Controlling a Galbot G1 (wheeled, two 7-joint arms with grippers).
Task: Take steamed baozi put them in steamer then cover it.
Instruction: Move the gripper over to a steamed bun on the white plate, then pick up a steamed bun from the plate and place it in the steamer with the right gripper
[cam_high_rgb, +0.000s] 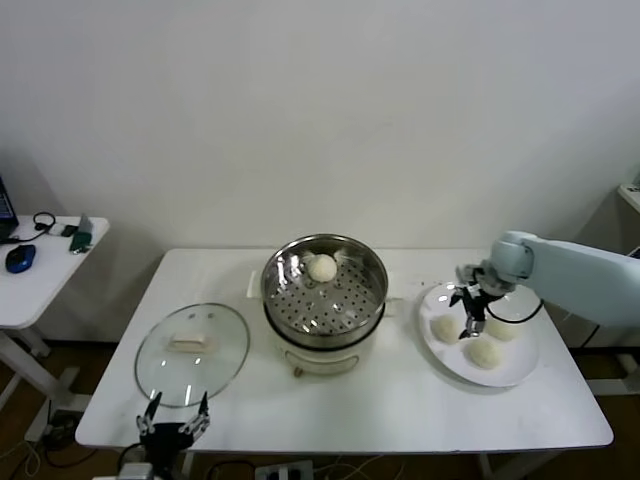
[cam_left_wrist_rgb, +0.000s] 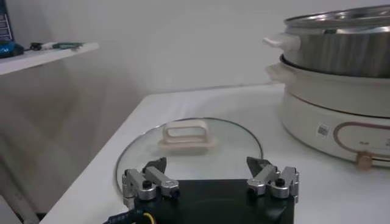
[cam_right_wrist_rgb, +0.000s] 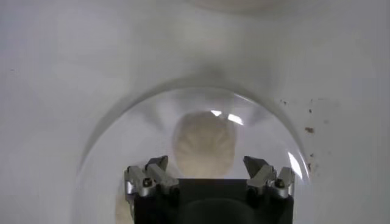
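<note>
The steamed baozi were judged to be light, soft and easily dented, with a smooth skin that might cling to a pad, so a gentle pinch across the widest part of each bun, low on its sides, was thought the safest hold. One bun (cam_high_rgb: 322, 267) was seen lying at the far side of the steamer (cam_high_rgb: 372, 282), on its perforated floor, while three more were counted on the white plate (cam_high_rgb: 520, 365) at the right of the table: one to the left (cam_high_rgb: 444, 327), one nearer (cam_high_rgb: 486, 354), and one to the right (cam_high_rgb: 502, 329). The right gripper (cam_high_rgb: 472, 318) was held above the plate, directly over the buns, its jaws spread wide with nothing between them; in the right wrist view a bun (cam_right_wrist_rgb: 204, 143) was framed just ahead of the parted fingertips. The left gripper (cam_high_rgb: 175, 415) was parked at the near left edge, likewise wide open and empty, just in front of the cover (cam_high_rgb: 192, 352), which was laid flat on the table to the left of the steamer. The glass cover was reckoned heavier, rigid, slick and breakable, best taken by its cream handle (cam_left_wrist_rgb: 187, 136). The white table (cam_high_rgb: 400, 400) appeared smooth and level. A plain pale wall was seen behind, and a small side table (cam_high_rgb: 45, 270) with oddments stood well apart at the far left.
</note>
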